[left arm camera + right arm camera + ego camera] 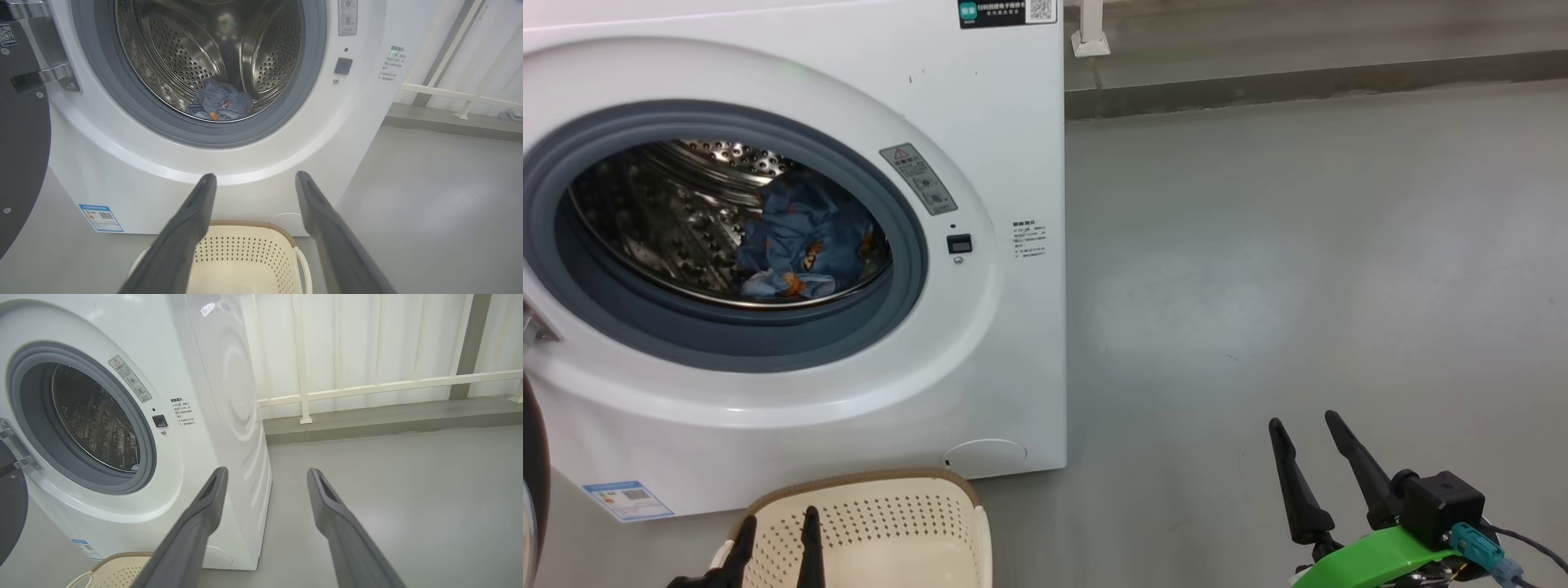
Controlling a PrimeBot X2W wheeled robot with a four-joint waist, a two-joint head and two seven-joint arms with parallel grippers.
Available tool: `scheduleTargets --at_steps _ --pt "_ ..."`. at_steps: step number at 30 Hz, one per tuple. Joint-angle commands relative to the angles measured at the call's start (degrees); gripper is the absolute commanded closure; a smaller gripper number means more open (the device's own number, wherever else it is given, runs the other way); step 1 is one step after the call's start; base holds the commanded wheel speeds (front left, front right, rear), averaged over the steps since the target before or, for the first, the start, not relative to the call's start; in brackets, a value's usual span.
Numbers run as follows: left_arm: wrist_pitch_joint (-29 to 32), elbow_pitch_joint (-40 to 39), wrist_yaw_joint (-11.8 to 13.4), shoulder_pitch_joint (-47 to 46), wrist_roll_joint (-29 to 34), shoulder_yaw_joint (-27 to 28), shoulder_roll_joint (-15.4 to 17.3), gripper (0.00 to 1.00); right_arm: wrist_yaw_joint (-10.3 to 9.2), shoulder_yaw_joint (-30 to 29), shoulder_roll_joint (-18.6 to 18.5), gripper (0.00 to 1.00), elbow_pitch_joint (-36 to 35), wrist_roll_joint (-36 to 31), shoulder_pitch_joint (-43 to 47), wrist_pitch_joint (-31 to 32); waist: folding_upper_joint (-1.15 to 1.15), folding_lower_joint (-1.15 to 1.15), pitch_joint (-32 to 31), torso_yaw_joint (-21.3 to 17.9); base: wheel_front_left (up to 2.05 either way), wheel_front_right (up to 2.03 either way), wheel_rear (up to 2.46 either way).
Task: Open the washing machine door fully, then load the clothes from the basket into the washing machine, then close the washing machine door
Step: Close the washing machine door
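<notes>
The white washing machine (1005, 147) stands with its black door (20, 155) swung wide on the left hinge; the door's edge (533, 482) shows at the head view's left. The blue printed clothes (805, 237) lie inside the steel drum (179, 49), clothes (220, 104) low at the drum's front. Below the machine sits the cream basket (890, 523), and its inside (241, 261) looks bare. My left gripper (778, 523) hangs open over the basket, left gripper (255, 179) empty. My right gripper (1303, 425) stands open and empty over the floor to the machine's right, right gripper (265, 473).
Grey floor (1298, 269) spreads to the right of the machine. A low kerb (1298, 82) and a white railing (367, 386) run along the back. A round filter cap (984, 453) sits at the machine's lower right corner.
</notes>
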Motion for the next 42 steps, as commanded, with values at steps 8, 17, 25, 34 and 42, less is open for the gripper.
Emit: scheduleTargets --at_steps 8,17,25,34,42 --pt "-0.36 -0.8 -0.15 -2.19 -0.12 1.92 0.32 0.0 0.09 1.57 -0.09 0.0 -1.47 0.15 -1.5 -0.43 0.0 0.0 0.6 0.14 -0.43 0.43 0.0" --pt "-0.36 -0.58 -0.44 -2.47 0.1 1.69 0.32 0.0 0.09 1.38 -0.09 0.0 -1.63 0.22 -1.53 -0.43 0.0 0.0 1.41 0.31 -1.49 1.49 0.0" --pt "-0.36 -1.47 0.06 -2.65 -0.41 2.14 0.32 0.0 0.09 1.32 -0.09 0.0 -1.28 0.32 -1.63 -0.43 0.0 0.0 1.57 0.66 -2.04 2.04 0.0" --pt "-0.36 -1.8 0.43 -2.92 0.41 2.7 0.32 0.0 0.09 1.49 -0.09 0.0 -1.01 0.6 -1.96 -0.43 0.0 0.0 1.71 0.77 -1.07 1.07 0.0" --pt "-0.36 -2.07 0.77 -2.84 0.73 2.66 0.32 0.0 0.09 1.58 -0.09 0.0 -0.96 0.73 -1.98 -0.43 0.0 0.0 1.55 0.61 -0.09 0.09 0.0"
